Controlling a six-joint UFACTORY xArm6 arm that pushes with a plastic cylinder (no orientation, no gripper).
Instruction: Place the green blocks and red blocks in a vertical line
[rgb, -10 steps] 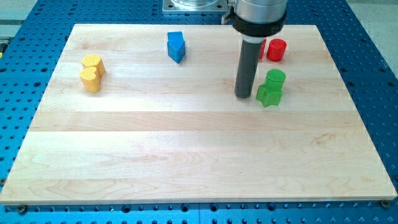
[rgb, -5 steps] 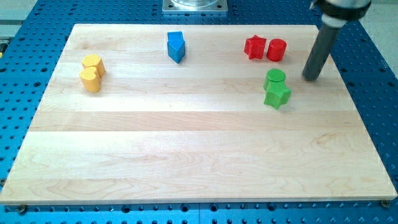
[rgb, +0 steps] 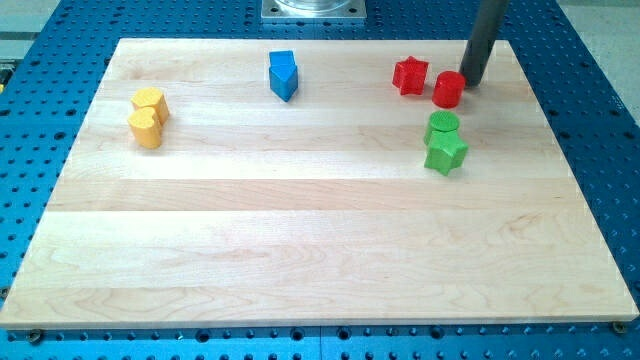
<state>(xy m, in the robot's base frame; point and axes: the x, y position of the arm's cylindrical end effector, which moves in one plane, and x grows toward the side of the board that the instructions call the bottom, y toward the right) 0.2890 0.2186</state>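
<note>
Camera view: your tip (rgb: 472, 82) touches the red cylinder (rgb: 449, 89) from its upper right.
No pincer here, nothing held; placed so, it likely nudges red toward the green cylinder (rgb: 442, 125) and green star (rgb: 446, 152) column.

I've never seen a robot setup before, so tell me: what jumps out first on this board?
The dark rod coming down at the view's top right, my tip right against the red cylinder, with the red star just to its left. Below them the green cylinder and green star sit stacked in a short column.

Bright, even light falls from overhead; the wooden board (rgb: 300, 230) shows no glare. Blocks cast only faint, short shadows. Focus is sharp throughout, edges undistorted.
</note>
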